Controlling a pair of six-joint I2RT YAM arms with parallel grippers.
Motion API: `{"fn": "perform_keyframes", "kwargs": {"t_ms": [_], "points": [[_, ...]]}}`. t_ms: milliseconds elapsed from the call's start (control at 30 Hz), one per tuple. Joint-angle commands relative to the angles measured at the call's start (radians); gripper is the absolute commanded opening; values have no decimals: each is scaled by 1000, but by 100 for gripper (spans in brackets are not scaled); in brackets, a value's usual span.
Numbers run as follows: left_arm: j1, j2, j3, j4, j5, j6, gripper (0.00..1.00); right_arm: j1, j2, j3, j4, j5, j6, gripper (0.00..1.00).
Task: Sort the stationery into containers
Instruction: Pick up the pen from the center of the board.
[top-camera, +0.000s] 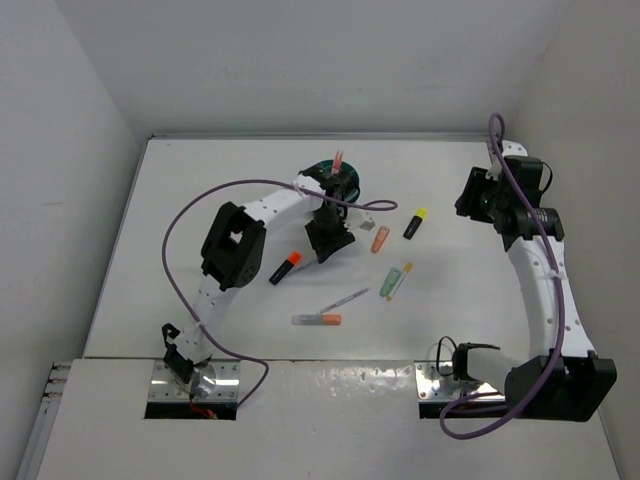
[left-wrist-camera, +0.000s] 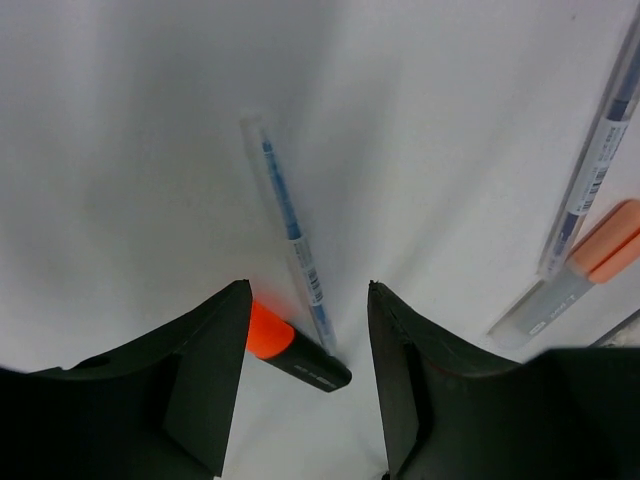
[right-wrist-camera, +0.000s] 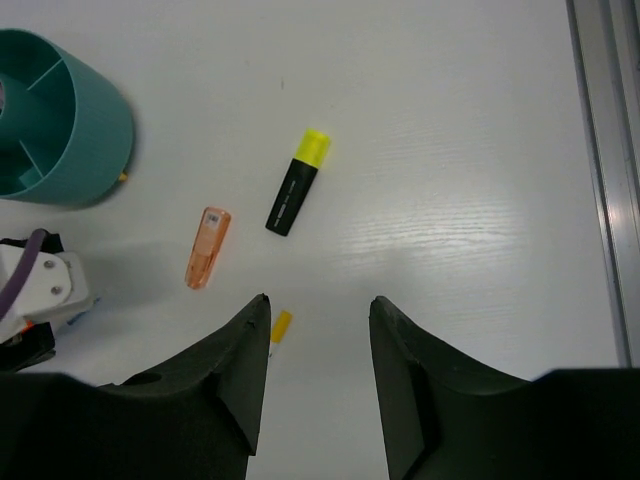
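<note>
1. Top: cup (top-camera: 350, 185) at table (top-camera: 200, 180) centre-rear, pink pen (top-camera: 338, 160) standing inside; other pens (top-camera: 318, 320) loose nearby.
2. L wrist: L gripper (left-wrist-camera: 308, 290) spread, empty, over black-orange marker (left-wrist-camera: 300, 358) and blue pen (left-wrist-camera: 290, 225).
3. R wrist: R gripper (right-wrist-camera: 318, 305) spread, empty; black-yellow marker (right-wrist-camera: 295, 195) ahead.

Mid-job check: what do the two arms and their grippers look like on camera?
The left arm and right arm have white links with black joint housings, each trailed by a loose purple cable. The left gripper and right gripper each show two matte black, wedge-shaped fingers. No markings are visible.
</note>
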Motion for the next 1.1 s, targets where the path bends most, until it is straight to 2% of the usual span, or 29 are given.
{"fn": "perform_keyframes", "kwargs": {"t_ms": [0, 433, 600, 800, 1067], "points": [[-23, 23, 10, -44, -23, 26, 54, -10, -24, -12, -13, -13, 22, 44], [-43, 100, -10, 41, -75, -12, 49, -6, -1, -13, -1, -27, 56, 43], [-71, 108, -37, 78, -92, -27, 39, -4, 5, -15, 1, -24, 51, 42], [-121, 114, -96, 155, -165, -78, 32, -3, 17, -13, 9, -23, 45, 42], [-137, 119, -105, 192, -122, -124, 15, -1, 37, -2, 15, -23, 36, 40]]}}
